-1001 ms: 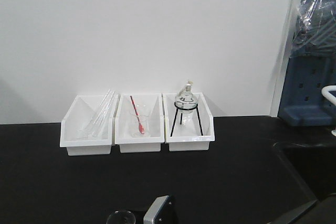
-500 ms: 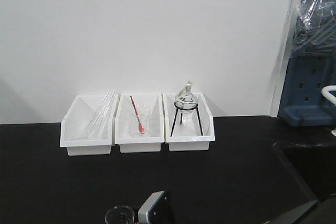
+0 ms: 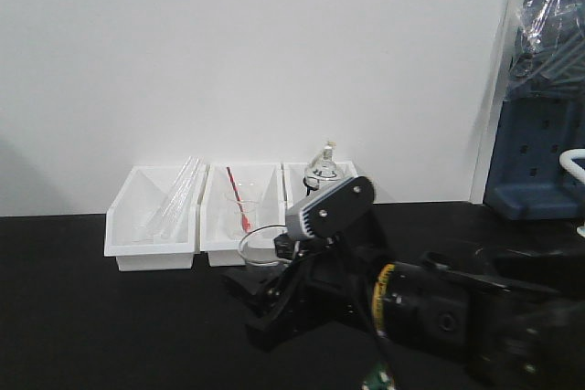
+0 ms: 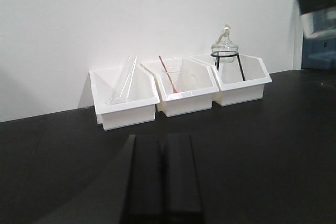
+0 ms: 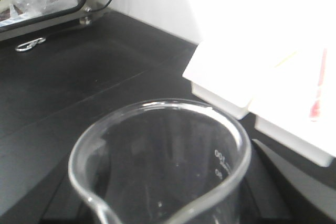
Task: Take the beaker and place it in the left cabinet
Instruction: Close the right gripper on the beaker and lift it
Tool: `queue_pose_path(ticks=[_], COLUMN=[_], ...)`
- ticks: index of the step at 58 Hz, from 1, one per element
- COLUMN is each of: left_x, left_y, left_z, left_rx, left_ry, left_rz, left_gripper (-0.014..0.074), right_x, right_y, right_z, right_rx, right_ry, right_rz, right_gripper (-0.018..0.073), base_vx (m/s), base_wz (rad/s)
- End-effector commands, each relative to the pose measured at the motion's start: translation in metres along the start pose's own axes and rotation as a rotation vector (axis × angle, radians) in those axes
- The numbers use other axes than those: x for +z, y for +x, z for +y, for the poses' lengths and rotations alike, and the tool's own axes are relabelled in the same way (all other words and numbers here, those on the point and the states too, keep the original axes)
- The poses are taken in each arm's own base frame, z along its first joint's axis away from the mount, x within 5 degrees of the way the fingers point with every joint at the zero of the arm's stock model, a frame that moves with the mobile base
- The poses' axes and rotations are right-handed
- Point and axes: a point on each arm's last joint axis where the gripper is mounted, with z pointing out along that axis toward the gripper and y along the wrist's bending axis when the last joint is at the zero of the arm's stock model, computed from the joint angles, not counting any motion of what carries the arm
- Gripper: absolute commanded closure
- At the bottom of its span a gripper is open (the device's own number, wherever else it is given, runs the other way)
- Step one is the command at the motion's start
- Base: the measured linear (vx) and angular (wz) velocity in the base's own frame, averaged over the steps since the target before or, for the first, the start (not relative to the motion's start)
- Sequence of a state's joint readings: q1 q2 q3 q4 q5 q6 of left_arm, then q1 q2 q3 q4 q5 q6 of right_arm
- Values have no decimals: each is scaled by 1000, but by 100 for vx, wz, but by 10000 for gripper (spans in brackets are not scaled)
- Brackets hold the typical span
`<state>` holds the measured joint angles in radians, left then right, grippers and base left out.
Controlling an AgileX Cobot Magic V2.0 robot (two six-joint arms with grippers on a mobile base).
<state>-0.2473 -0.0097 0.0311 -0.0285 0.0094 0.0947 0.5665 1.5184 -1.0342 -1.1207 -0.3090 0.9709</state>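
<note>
Moved: right gripper (image 3: 265, 267) and beaker (image 3: 262, 246), risen from the bottom edge of the front view a second earlier to just in front of the white bins (image 3: 151, 248).
Grip: right gripper clamped on beaker, glass held clear of the black counter (image 3: 91, 317), before the middle one of the white bins.
Other arm: left gripper (image 4: 160, 177) empty, fingers pressed together, held above the counter and well short of the white bins.
Done: pick, judging by the lift.
Outstanding: carry and set-down in left cabinet, nowhere in view.
</note>
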Motion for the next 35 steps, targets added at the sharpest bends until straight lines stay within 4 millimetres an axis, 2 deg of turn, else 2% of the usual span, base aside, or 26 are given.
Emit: queue_pose_path(ticks=[1, 10, 17, 27, 35], left_x=[-1, -1, -1, -1, -1], left_y=[-3, -3, -3, -3, -3], left_z=[0, 0, 0, 0, 0], left_rx=[-11, -11, -11, -11, -11], left_ry=[-3, -3, -3, -3, -3], left_rz=[-86, -86, -86, -86, -86], left_gripper=[596, 596, 596, 596, 596], right_x=[-43, -100, -136, -167, -179], right_y=[-22, 0, 19, 32, 36], right_z=[4, 9, 15, 20, 23], right_rx=[-27, -55, -53, -63, -66], right_ry=[52, 205, 274, 343, 351], right_rz=[-59, 2, 13, -3, -24], right_gripper=[564, 564, 564, 564, 564], base_vx=[0, 0, 0, 0, 0], base_wz=[0, 0, 0, 0, 0])
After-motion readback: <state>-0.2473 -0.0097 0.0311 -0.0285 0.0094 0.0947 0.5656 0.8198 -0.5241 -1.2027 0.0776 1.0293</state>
